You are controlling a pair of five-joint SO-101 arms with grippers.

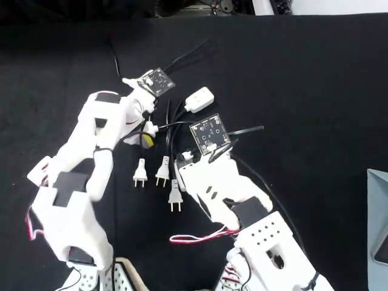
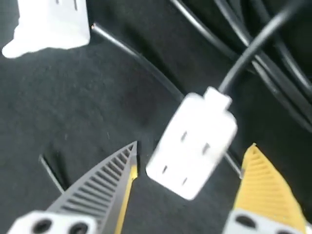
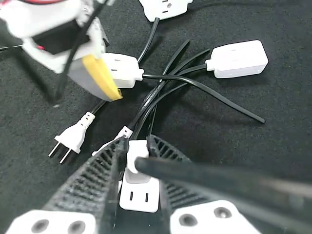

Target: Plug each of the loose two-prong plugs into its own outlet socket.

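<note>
Three loose plugs (image 1: 162, 171) are lying side by side on the table (image 1: 303, 91), between my two arms, none of them inserted. My right gripper (image 3: 138, 142) is clamping the first outlet socket (image 3: 139, 195) between its black fingers. My left gripper (image 2: 194, 148) is standing wide open, its grey and yellow fingers straddling the second outlet socket (image 2: 190, 156) without gripping it. A third outlet socket (image 1: 199, 99) is lying farther out among the cords.

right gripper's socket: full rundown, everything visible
White plastic outlet socket: blocky body, two narrow slots on the face toward the wrist camera, narrower neck at the fingertip end. It sits lengthwise in the right gripper, whose black ribbed fingers close on both sides. A blurred black cable crosses before it.
</note>
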